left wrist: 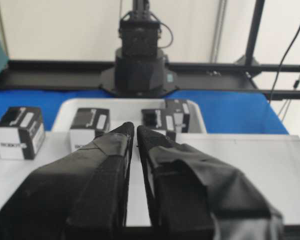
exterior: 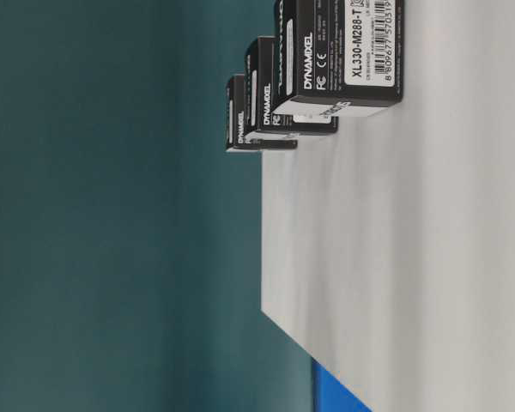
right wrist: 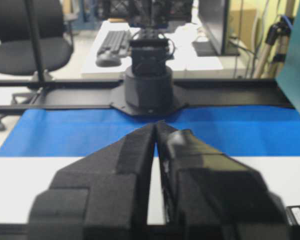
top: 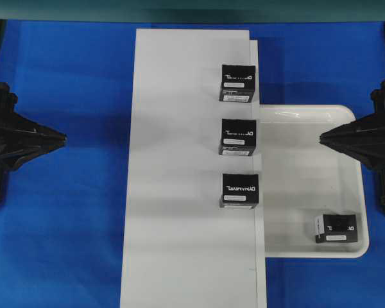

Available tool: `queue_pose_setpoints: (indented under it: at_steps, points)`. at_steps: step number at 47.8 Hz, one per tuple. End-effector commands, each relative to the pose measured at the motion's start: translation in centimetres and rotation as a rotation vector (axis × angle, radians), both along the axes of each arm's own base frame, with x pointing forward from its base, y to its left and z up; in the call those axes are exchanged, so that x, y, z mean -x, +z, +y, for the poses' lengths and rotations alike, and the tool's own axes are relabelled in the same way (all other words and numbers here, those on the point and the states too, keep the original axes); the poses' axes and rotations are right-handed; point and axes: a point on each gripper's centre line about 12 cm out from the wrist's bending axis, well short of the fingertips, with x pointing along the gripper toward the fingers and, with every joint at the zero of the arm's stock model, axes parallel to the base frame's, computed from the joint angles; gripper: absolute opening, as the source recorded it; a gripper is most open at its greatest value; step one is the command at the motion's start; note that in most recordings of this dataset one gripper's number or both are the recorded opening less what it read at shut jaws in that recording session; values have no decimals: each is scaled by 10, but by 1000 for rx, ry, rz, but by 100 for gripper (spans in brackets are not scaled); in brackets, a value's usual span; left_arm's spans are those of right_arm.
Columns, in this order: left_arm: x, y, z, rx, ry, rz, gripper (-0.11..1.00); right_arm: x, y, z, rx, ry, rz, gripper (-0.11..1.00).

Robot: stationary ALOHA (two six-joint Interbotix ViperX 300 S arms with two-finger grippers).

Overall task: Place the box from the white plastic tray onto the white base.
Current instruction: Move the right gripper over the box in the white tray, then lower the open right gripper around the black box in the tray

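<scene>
Sitting in white plastic tray [top: 308,186] corner, box [top: 337,228] unobstructed; three lettered boxes [top: 239,137] line white base [top: 179,192] edge; both tools pinched together.

Three black cuboid boxes with large white lettering [top: 237,83] stand on one long flat matte white board [top: 173,192]. One small lettered black box [top: 337,228] lies in one glossy white plastic tray [top: 362,192]. Two black grippers, left [top: 63,136] and right [top: 322,136].

overhead: straight down | table-level: rotated, close | wrists: level, facing opposite arm
</scene>
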Motion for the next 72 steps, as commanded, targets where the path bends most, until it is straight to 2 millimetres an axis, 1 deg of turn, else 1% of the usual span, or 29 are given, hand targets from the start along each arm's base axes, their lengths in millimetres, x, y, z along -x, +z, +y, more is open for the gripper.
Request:
queue_pose_setpoints:
  at_steps: [1, 3, 7, 11, 17, 26, 31, 37, 45, 47, 57, 65, 72]
  points:
    - [-2, 11, -5, -9, -28, -22, 14, 0, 12, 5, -26, 24, -29, 14]
    - [-2, 14, -6, -7, -31, -22, 12, 0, 13, 6, -40, 31, -7, 12]
    - [-3, 18, -7, -10, -36, -16, -1, 2, 22, 6, -83, 34, 64, 0]
    - [-4, 20, -7, -11, -34, 6, -7, 7, 32, 8, -116, 42, 180, -2]
    - [-5, 22, -7, -12, -35, 46, -7, 19, 44, 11, -150, 52, 326, -2]
    - [-5, 24, -7, -10, -35, 60, -7, 36, 48, 20, -186, 87, 580, -2]
    - [-6, 23, -7, -10, -33, 63, -7, 40, 46, 27, -202, 108, 703, -2]
    - [-6, 25, -7, -9, -35, 60, -7, 37, 41, 38, -207, 144, 825, -2]
    - [-7, 25, -7, -9, -35, 63, -7, 24, 24, 57, -174, 191, 997, -2]
    - [-7, 25, -7, -9, -33, 61, -7, 19, 17, 62, -175, 192, 1048, -2]
    - [-7, 25, -7, -9, -33, 61, -7, 1, -15, 77, -216, 143, 1251, -2]
    - [-7, 25, -7, -9, -35, 61, -7, 0, -41, 82, -184, 92, 1430, -2]
    - [-7, 25, -7, -9, -35, 63, -7, 1, -52, 83, -161, 79, 1496, -2]
